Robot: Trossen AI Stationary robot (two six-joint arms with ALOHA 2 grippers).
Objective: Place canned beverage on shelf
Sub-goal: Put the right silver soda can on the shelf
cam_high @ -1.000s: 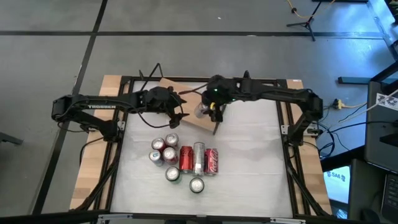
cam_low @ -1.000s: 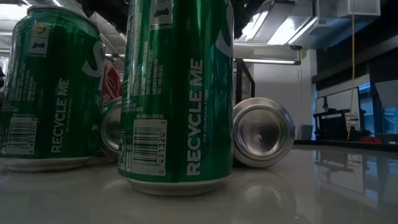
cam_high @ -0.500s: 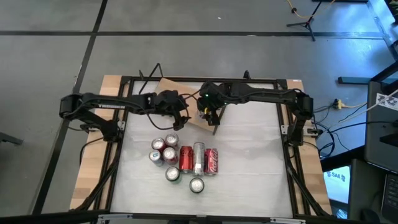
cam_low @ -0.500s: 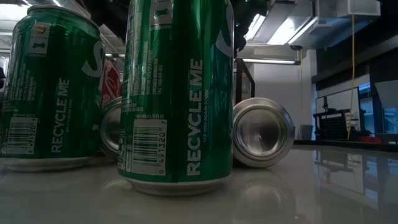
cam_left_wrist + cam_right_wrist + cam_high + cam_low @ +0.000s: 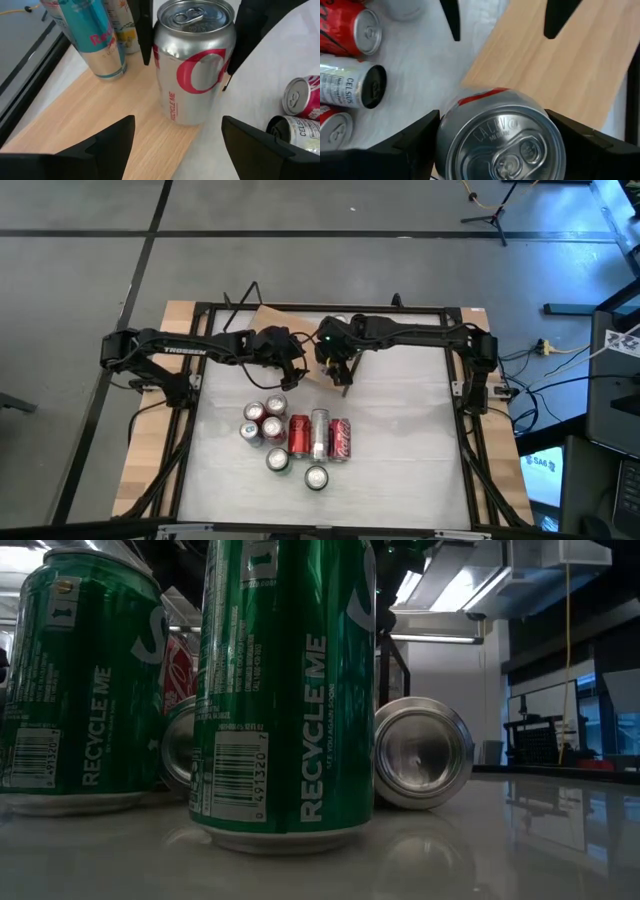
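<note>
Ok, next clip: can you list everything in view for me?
silver can: one, silver with red, upright at the shelf's edge
shelf: one, light-brown wood, on the table, partly under both grippers
shelf cans: two, teal and pale yellow, upright on the shelf
loose cans: nine, red, green and silver, clustered mid-table, three lying down
table: one, pale
right gripper: closed around the silver can
left gripper: open, empty, facing that can
</note>
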